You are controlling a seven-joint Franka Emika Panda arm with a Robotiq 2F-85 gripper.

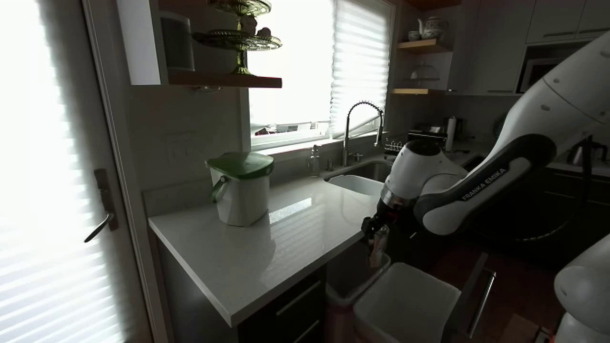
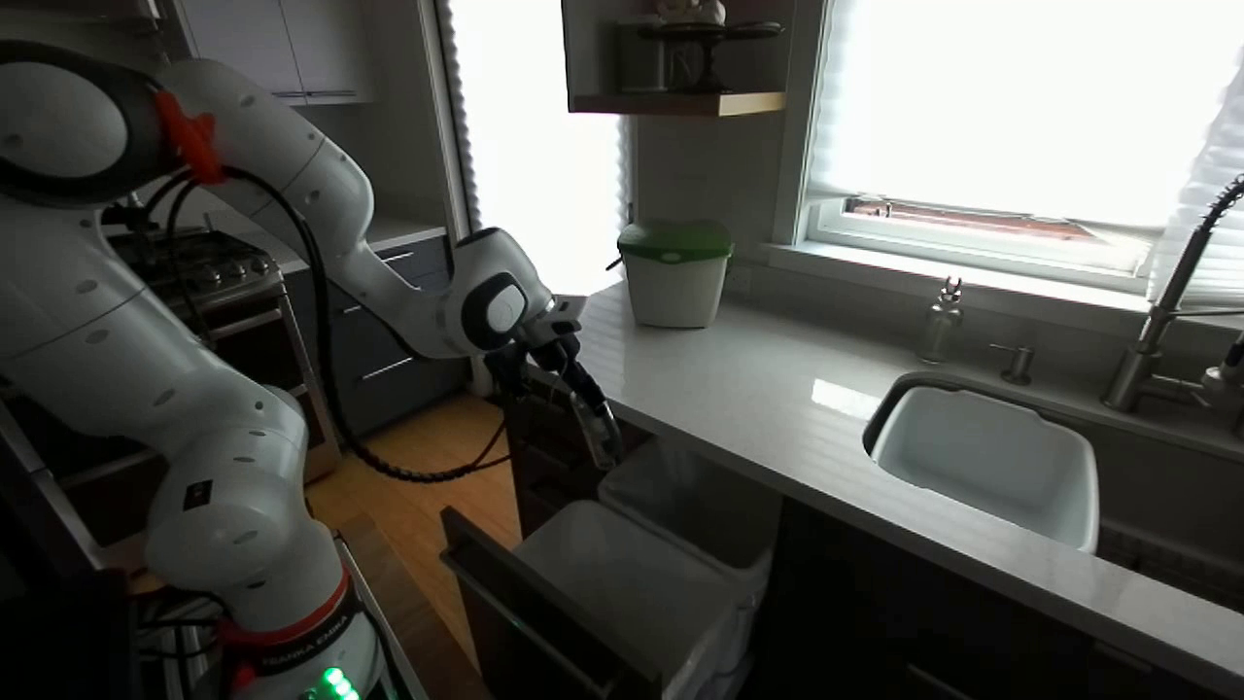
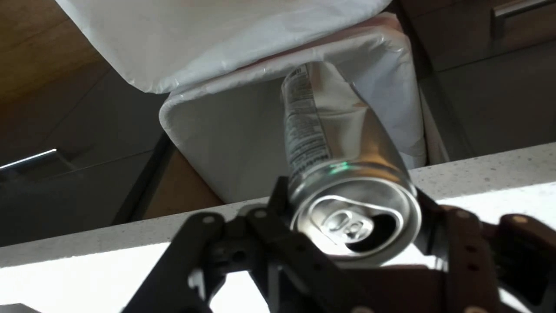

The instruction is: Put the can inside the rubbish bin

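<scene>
The can (image 1: 380, 245) is silvery metal, dented, and hangs tilted with its opened top toward the wrist camera. It also shows in an exterior view (image 2: 596, 433) and in the wrist view (image 3: 343, 126). My gripper (image 3: 354, 198) is shut on the can near its top end; it also shows in both exterior views (image 1: 374, 226) (image 2: 581, 394). The rubbish bin (image 3: 230, 139) nearest the counter, pale with a white liner, lies below the can; it shows in both exterior views (image 1: 367, 284) (image 2: 695, 506). The can's lower end appears over this bin's opening.
A second lined bin (image 1: 405, 305) stands beside it, behind the pulled-out drawer front (image 2: 544, 612). The counter edge (image 1: 281, 293) runs close to the gripper. A white pot with green lid (image 1: 243, 190) stands on the counter. A sink holds a white tub (image 2: 982, 467).
</scene>
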